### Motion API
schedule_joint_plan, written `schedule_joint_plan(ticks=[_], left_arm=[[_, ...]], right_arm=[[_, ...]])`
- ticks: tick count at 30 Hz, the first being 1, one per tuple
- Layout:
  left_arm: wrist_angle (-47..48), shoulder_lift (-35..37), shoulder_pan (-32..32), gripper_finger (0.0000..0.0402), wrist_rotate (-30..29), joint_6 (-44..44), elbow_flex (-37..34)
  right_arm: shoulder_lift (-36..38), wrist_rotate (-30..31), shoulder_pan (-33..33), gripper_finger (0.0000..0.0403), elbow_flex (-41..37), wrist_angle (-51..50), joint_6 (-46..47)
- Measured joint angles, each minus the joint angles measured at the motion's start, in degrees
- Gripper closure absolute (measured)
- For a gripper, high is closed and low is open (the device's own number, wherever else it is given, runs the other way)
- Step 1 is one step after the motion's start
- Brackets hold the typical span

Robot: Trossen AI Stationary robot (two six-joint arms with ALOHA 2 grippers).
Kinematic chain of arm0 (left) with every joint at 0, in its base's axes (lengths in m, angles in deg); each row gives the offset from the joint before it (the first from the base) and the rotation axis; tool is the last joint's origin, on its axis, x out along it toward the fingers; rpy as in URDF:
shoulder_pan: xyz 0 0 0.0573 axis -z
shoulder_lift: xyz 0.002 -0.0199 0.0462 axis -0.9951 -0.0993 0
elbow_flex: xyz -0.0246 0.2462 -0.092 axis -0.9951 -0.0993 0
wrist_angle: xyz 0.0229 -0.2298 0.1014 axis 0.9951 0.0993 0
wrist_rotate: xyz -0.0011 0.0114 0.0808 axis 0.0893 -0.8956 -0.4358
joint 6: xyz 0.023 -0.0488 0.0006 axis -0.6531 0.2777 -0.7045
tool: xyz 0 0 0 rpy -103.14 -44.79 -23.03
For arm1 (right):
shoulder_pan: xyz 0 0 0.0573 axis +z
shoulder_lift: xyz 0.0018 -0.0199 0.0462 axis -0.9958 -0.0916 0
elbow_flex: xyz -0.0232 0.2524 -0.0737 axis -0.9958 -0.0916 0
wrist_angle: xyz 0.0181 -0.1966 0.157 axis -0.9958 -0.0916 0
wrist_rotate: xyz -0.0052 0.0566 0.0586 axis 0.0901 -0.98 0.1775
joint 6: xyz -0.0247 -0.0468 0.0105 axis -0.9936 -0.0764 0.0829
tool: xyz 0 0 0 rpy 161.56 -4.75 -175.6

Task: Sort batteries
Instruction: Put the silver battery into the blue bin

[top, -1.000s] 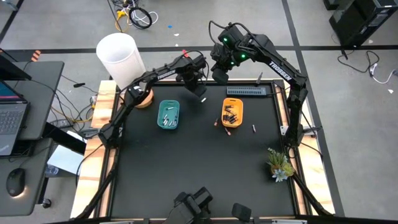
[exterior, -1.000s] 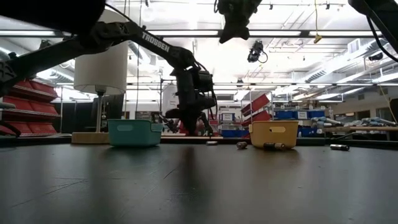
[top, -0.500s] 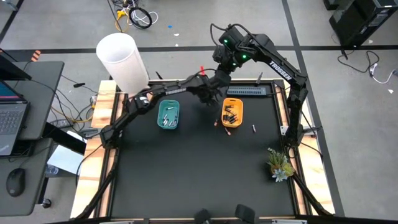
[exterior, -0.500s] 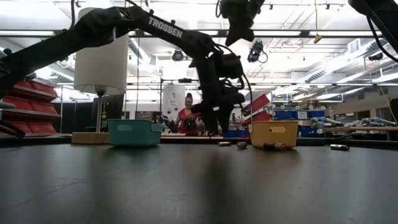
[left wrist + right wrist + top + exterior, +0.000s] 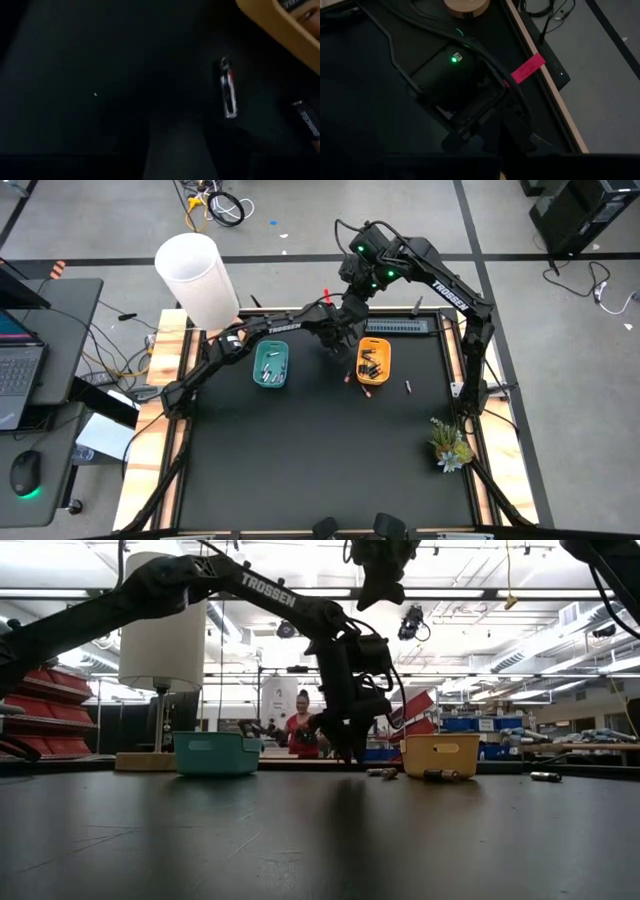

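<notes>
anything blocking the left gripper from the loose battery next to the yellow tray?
Nothing visible. The left gripper hangs low over bare mat between the teal tray and the yellow tray. The loose battery lies ahead of it in the left wrist view, with only mat between.

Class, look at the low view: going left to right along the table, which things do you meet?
Teal tray → left gripper → loose batteries → yellow tray → lone battery.
</notes>
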Motion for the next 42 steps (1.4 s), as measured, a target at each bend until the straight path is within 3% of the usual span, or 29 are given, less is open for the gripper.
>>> schedule_joint_plan(ticks=[6,11,19,25,32,42], left_arm=[[2.20,3.15,0.05,0.0215,-0.74,0.33,-0.07],[4.69,5.88,0.99,0.0215,-5.52,-1.72,-0.04],[6.45,7.16,1.47,0.0216,-6.37,-4.34,-0.04],[7.11,7.28,1.49,0.0216,-7.00,-5.13,0.02],[7.99,9.25,3.02,0.0222,-9.28,-6.29,-0.02],[6.08,22.65,5.30,0.0254,-11.62,-6.07,-0.02]], right_arm=[[0.00,0.04,-0.33,0.0388,0.00,-0.35,-0.91],[0.84,1.30,-0.50,0.0387,0.00,-1.62,-2.50],[9.92,5.03,1.83,0.0389,0.02,-0.94,-5.13],[14.41,5.50,3.96,0.0387,-0.02,-3.37,-0.50],[19.78,12.40,11.01,0.0388,-0.07,-2.47,3.47],[27.61,26.46,15.89,0.0381,-0.02,5.29,6.84]])
